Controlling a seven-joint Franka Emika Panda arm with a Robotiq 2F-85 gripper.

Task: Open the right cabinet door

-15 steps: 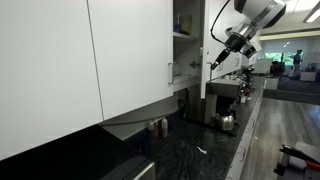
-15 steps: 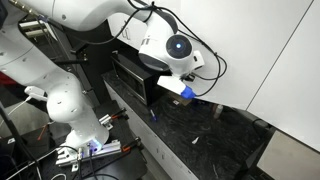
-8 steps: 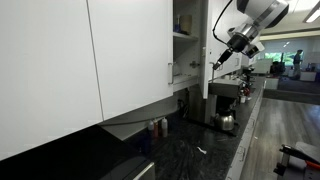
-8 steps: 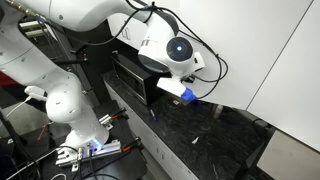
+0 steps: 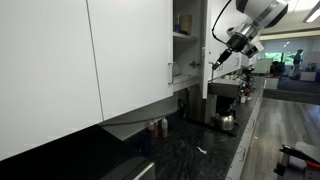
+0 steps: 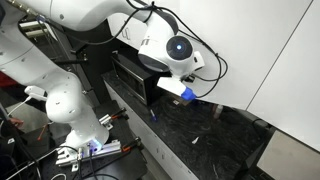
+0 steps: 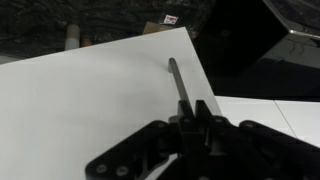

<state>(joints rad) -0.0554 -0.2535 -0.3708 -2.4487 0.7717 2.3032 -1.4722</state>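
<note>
The black Robotiq gripper (image 7: 196, 110) is pinching the slim silver bar handle (image 7: 178, 80) of the glossy white right cabinet door (image 7: 90, 100) near its end, risking slipping off mid-swing

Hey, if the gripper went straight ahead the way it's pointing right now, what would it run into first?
Most likely the silver bar handle of the right cabinet door: in the wrist view it runs directly ahead of the gripper. Whether they already touch is unclear.
</note>
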